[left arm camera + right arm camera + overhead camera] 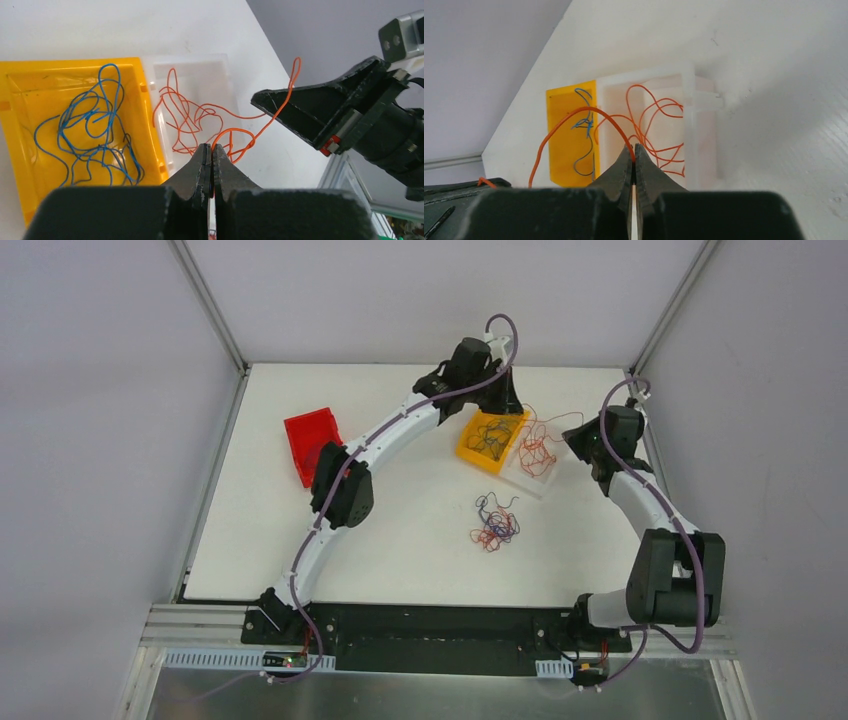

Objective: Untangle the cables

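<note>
Left gripper (212, 150): jaws closed, pinching an orange cable (589, 108) at the very tip. It hangs over the far edge of the yellow bin (70, 63) and clear bin (210, 75), which sit side by side and touching at the far right of the tabletop (420, 560).

Right gripper (634, 152): jaws closed as well, on what looks like the same orange cable. The strand arcs up from this tip and drops toward the left gripper. Whether it is one continuous strand cannot be fully traced.

In the left wrist view the cable loops up across the face of the right gripper, which stands close by on the clear bin's outer side.

Contents:
- The yellow bin holds blue cables (95, 125), loosely coiled.
- The clear bin holds orange cables (182, 117), with some strands rising out of it to the grippers.

The remaining tangle (495, 528) (red, blue and dark strands mixed) lies on bare tabletop nearer the arm bases than the two bins, apart from both grippers.

The red bin (312, 445) sits well to the left, and its contents cannot be made out.

Obstructions in the top view:
- The left arm's elbow overlaps the red bin's near corner.
- The left wrist covers the yellow bin's far edge.
</note>
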